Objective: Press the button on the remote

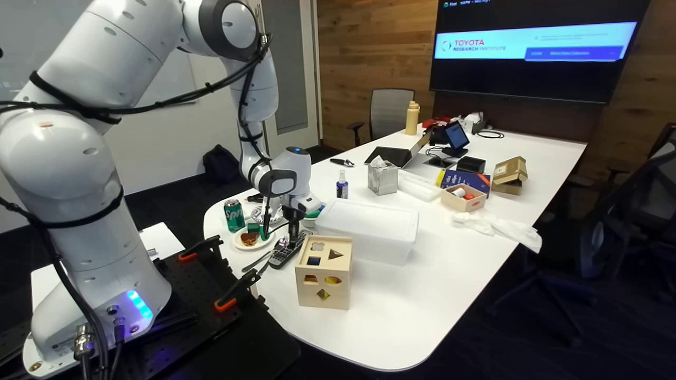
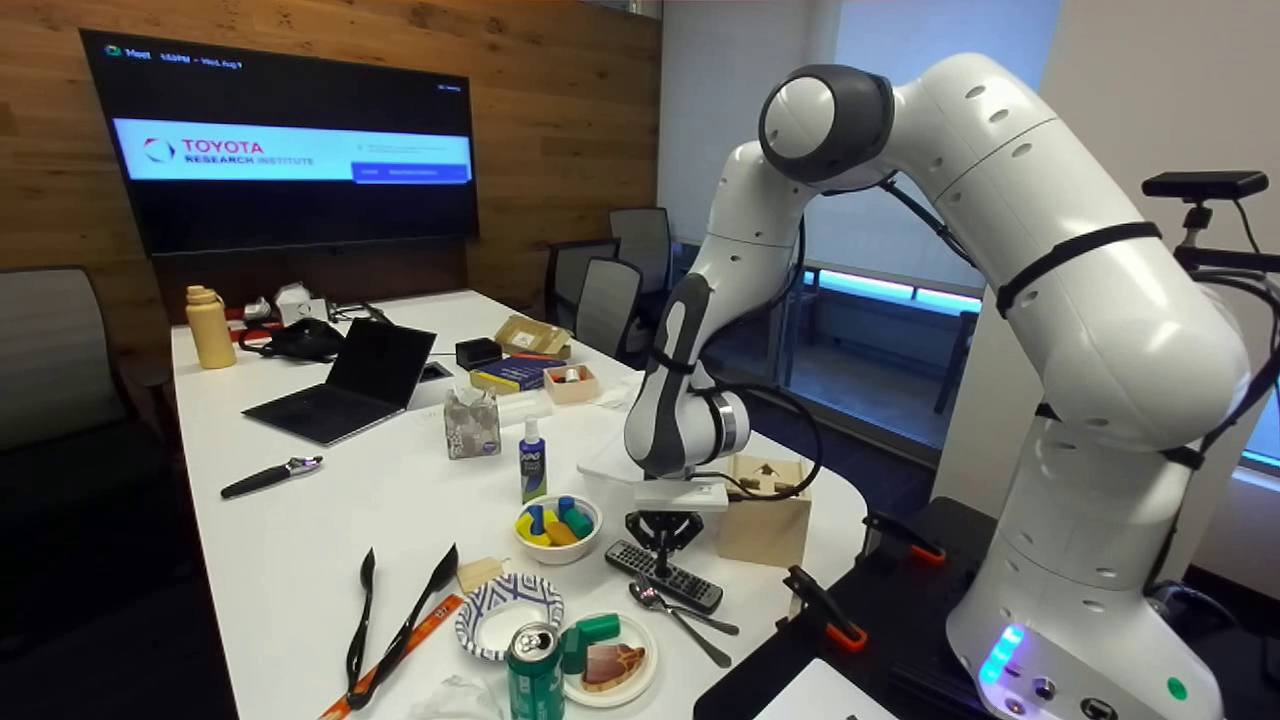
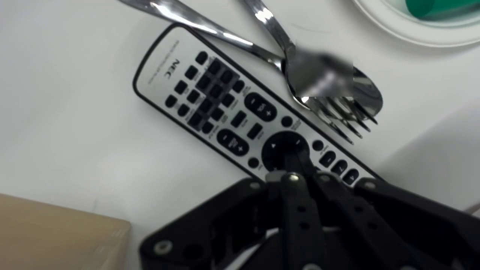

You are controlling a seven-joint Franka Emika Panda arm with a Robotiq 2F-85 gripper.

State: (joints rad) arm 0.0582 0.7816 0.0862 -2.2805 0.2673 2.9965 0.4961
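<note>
The remote lies flat on the white table and shows in both exterior views (image 1: 283,255) (image 2: 692,588). In the wrist view its face is silver with a black edge, black buttons and NEC lettering (image 3: 159,71). A round black pad (image 3: 275,146) sits near its middle. My gripper points straight down over the remote in both exterior views (image 1: 293,243) (image 2: 661,570). In the wrist view its fingertips (image 3: 298,159) are together with nothing between them, over the round pad and hiding part of it. Whether they touch the pad cannot be told.
A fork (image 3: 330,108) and a spoon (image 3: 369,93) lie beside the remote's long edge. A wooden cube box (image 1: 323,272) and a white lidded box (image 1: 364,227) stand close by. A bowl of colored blocks (image 2: 558,530) and a plate with toy food (image 2: 640,690) are near.
</note>
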